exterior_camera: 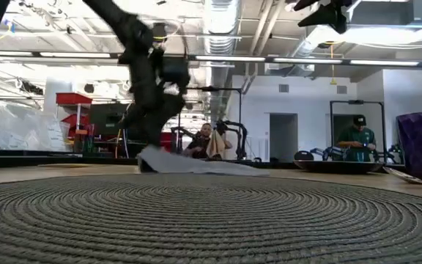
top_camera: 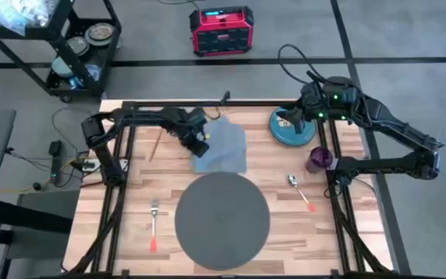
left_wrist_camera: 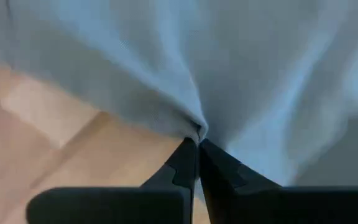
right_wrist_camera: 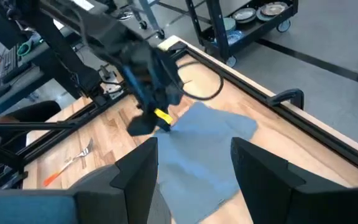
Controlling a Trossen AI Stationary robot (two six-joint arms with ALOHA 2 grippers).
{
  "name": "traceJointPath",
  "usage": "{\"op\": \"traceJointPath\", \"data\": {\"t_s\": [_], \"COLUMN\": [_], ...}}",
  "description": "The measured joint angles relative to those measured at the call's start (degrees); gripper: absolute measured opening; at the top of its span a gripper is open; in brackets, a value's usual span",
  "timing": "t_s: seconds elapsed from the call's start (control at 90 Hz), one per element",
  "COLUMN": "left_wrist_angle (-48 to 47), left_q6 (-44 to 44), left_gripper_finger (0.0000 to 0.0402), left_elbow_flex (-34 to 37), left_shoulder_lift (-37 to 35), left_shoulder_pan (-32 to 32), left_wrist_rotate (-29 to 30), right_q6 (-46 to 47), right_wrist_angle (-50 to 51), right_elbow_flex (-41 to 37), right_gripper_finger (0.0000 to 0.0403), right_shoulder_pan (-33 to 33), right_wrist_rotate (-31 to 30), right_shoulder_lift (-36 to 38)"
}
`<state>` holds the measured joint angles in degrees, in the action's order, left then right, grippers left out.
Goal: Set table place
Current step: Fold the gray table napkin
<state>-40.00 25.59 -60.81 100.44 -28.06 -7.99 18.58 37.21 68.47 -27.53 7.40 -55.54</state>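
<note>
Pinching napkin (left_wrist_camera: 241, 68), left gripper (left_wrist_camera: 197, 144) shut, napkin edges cropped

Bright ceiling lights (exterior_camera: 218, 18) are shining in the low view, glaring white. The mat (exterior_camera: 211, 220) up close is looking sharp and clear. The cloth (left_wrist_camera: 229, 68) is showing blurred, and the left arm (right_wrist_camera: 123, 50) is smearing.

Left gripper (top_camera: 200, 144) pinched closed low at mid-table, right gripper (right_wrist_camera: 194, 163) spread wide, raised at the far right.
</note>
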Motion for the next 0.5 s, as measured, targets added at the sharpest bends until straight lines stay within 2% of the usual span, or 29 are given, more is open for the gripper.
{"op": "traceJointPath", "data": {"t_s": [0.111, 0.233, 0.389, 0.5], "left_wrist_angle": [2.24, 5.25, 9.25, 9.00], "left_q6": [5.16, 3.81, 4.45, 4.38], "left_gripper_finger": [0.0000, 0.0009, 0.0047, 0.0083], "left_elbow_flex": [2.44, 2.68, 2.54, 2.58], "left_shoulder_lift": [-0.17, -2.03, -8.57, -13.36], "left_shoulder_pan": [-1.23, -1.99, -3.20, -4.92], "left_wrist_rotate": [3.26, 4.73, 4.29, 6.86], "right_q6": [0.07, 0.92, 1.47, 1.47], "right_wrist_angle": [0.04, 0.04, 0.08, 0.08], "right_elbow_flex": [0.00, 0.00, 0.00, 0.00], "right_gripper_finger": [0.0191, 0.0191, 0.0191, 0.0191], "right_shoulder_pan": [0.00, 0.00, 0.00, 0.00], "right_wrist_rotate": [0.00, 0.00, 0.00, 0.00], "right_shoulder_lift": [-0.08, -0.08, -0.09, -0.10]}}
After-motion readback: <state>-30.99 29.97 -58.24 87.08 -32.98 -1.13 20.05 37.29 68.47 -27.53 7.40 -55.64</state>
